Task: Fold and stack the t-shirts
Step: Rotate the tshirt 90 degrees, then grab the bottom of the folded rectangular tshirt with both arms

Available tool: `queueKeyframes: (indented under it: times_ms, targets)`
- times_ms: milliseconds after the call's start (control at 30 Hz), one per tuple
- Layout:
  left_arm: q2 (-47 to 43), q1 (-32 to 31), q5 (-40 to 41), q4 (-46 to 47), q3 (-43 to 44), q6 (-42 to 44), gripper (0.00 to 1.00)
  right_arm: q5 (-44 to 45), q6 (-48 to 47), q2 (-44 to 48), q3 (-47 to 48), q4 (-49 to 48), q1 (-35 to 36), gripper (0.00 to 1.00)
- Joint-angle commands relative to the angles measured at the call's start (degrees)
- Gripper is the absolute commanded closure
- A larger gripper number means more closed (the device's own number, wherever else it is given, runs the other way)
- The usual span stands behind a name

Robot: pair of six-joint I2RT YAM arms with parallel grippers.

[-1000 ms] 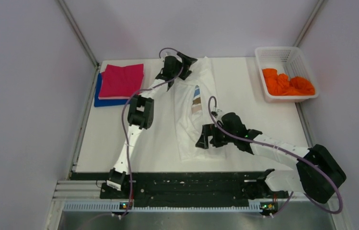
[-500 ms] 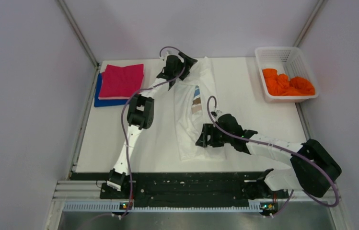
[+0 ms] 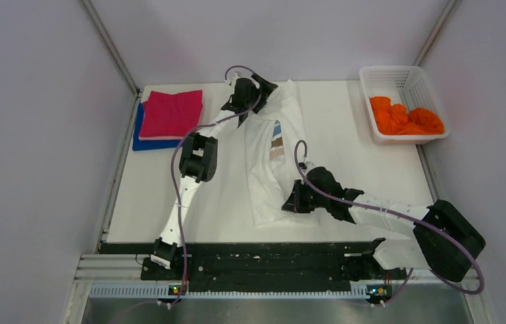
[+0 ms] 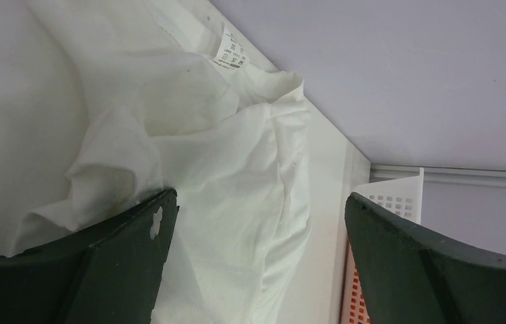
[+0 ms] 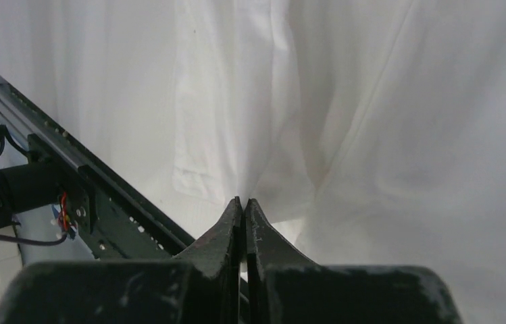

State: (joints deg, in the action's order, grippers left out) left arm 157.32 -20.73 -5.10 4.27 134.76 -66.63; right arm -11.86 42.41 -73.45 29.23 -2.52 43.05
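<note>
A white t-shirt [image 3: 268, 172] with a small blue-and-brown print lies lengthwise on the table's middle, half folded. My right gripper [image 3: 291, 203] is at its near right edge. In the right wrist view the gripper [image 5: 244, 202] has its jaws pressed together, pinching a fold of the white t-shirt [image 5: 371, 101]. My left gripper [image 3: 264, 90] hovers open over the collar end. In the left wrist view the gripper [image 4: 260, 209] has wide jaws straddling crumpled white cloth [image 4: 223, 155] near the neck label [image 4: 230, 52]. A folded magenta t-shirt [image 3: 172, 113] lies on a blue one [image 3: 143, 142] at far left.
A white lattice basket [image 3: 398, 70] at the far right holds a bunched orange t-shirt [image 3: 407, 119]; its corner [image 4: 398, 202] shows in the left wrist view. The black rail [image 5: 101, 196] runs along the table's near edge, close to my right gripper. Grey walls enclose the table.
My right gripper has gone from open to shut, pinching the white t-shirt's near right edge, and has dropped slightly. The left arm has not moved.
</note>
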Motion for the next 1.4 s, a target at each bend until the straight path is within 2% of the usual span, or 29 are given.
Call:
queueKeyframes:
  times_ms: [0,200,233,267,333,367,500,567,633,733,800,900,1000,1133,1200,1267,1367]
  targets:
    - [-3.25,0.26,4.32,-3.18,-0.12,4.21,0.01,-0.61,5.13,4.82,-4.82,-0.20,2.43,1.00]
    - [-3.51,0.38,4.39,-4.01,-0.29,5.39,0.01,0.78,8.94,8.88,-10.04,0.32,2.92,1.00]
    - [-3.52,0.35,4.03,-4.01,-0.26,5.56,0.01,0.83,9.15,9.18,-10.51,0.17,2.95,0.97]
    - [-3.63,0.34,3.51,-4.01,-0.25,5.67,0.01,1.05,9.13,9.45,-10.61,0.32,2.93,0.90]
    - [-4.01,0.34,1.89,-3.84,-0.25,6.09,0.01,2.31,8.30,9.95,-9.73,1.68,2.94,0.63]
    - [-4.46,0.36,1.22,-3.90,-0.20,6.34,0.01,3.08,7.82,10.25,-8.88,2.36,2.94,0.58]
    - [-8.31,0.27,-1.69,-4.01,-0.20,8.87,0.01,3.82,6.49,14.46,-6.25,5.64,2.99,0.53]
    - [-11.80,0.20,-3.98,-6.06,-0.12,10.40,0.01,5.16,5.54,17.89,-4.89,8.34,2.93,0.48]
    - [-15.91,0.03,-9.28,-7.61,-0.32,12.28,0.01,8.50,3.08,21.38,-3.52,11.85,2.92,0.42]
    - [-24.73,-1.41,-14.81,-11.64,-3.13,16.65,0.01,17.03,0.40,25.28,-0.97,19.49,2.86,0.18]
    - [-33.53,-3.21,-14.24,-17.23,-6.67,22.00,0.01,20.35,-1.31,26.72,0.60,22.85,2.89,0.03]
    - [-46.75,-6.34,-5.77,-28.07,-18.11,27.73,0.01,24.99,-1.70,28.21,1.67,26.26,2.71,0.01]
    - [-60.57,-10.50,5.08,-34.10,-36.38,29.44,0.01,29.91,0.46,28.95,1.08,28.60,1.07,0.01]
    - [-77.23,-17.53,13.90,-34.91,-61.94,25.78,0.01,24.70,3.00,28.49,-1.76,29.23,-3.97,0.05]
    - [-83.15,-20.21,12.15,-34.96,-72.27,20.89,0.01,23.01,3.67,28.17,-3.20,29.15,-5.17,0.10]
    - [-87.00,-22.08,6.17,-31.61,-81.35,17.44,0.01,21.53,3.73,27.90,-4.32,28.71,-5.32,0.20]
    - [-88.15,-26.51,-1.28,-23.78,-91.38,13.23,0.02,20.26,4.42,27.66,-5.99,28.04,-5.39,0.25]
